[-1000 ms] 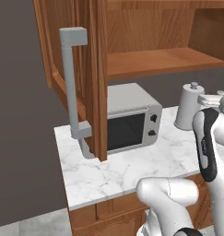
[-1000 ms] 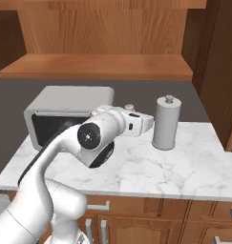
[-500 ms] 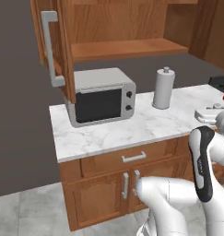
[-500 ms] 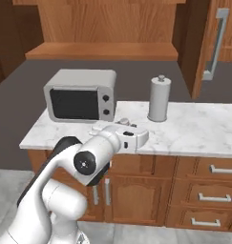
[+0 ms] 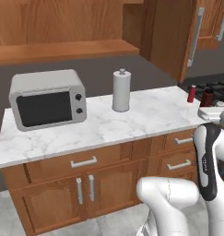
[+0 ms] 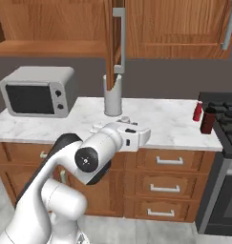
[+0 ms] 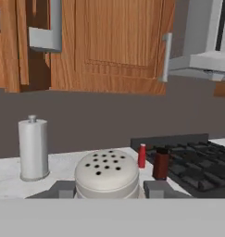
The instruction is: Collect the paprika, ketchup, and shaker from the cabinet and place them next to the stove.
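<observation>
A white marble counter [image 5: 136, 117] is spanning mid-frame, carrying a grey microwave [image 5: 46, 99] at left, a knob-topped cylinder [image 5: 121, 91] centre, and the ketchup [image 5: 191, 94] and paprika [image 5: 206, 97] at far right.

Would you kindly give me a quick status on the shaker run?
Pincer shut on shaker. Ketchup and paprika on counter by stove. Grey cylinder well left, not in the way.

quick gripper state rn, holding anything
gripper: shut on the small pale grey-white shaker with a rounded, perforated cap.
</observation>
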{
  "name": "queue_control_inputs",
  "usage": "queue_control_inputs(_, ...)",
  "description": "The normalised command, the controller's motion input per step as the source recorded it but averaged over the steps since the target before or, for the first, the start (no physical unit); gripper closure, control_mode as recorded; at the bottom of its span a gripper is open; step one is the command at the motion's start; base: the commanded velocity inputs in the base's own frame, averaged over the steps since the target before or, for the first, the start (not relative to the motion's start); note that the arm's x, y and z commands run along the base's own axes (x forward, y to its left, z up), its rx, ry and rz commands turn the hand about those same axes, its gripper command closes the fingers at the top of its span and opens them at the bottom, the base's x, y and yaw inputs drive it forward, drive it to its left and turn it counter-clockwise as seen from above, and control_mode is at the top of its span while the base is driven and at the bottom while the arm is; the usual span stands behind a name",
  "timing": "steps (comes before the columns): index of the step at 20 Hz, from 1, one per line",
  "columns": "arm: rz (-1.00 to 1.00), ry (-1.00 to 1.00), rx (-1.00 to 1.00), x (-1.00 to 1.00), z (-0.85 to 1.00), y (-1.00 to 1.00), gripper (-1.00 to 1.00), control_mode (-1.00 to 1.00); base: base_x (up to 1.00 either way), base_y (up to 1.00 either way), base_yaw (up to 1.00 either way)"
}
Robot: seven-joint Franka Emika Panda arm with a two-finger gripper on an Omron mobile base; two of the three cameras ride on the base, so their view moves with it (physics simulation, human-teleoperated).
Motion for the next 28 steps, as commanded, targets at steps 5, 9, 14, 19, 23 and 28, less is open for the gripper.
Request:
queue_control_inputs(5,0.0,0.0,0.0,0.0,0.0,0.0,1.0,1.0,0.2,-1.0,0.0)
queue_control_inputs(9,0.0,0.0,0.0,0.0,0.0,0.0,1.0,1.0,0.42,-1.0,0.01)
queue_control_inputs(14,0.0,0.0,0.0,0.0,0.0,0.0,1.0,1.0,0.54,-1.0,0.01)
queue_control_inputs(19,0.0,0.0,0.0,0.0,0.0,0.0,1.0,1.0,0.62,-1.0,0.0)
queue_control_inputs(23,0.0,0.0,0.0,0.0,0.0,0.0,1.0,1.0,0.63,-1.0,0.0)
queue_control_inputs(28,0.0,0.0,0.0,0.0,0.0,0.0,1.0,1.0,0.61,-1.0,0.01)
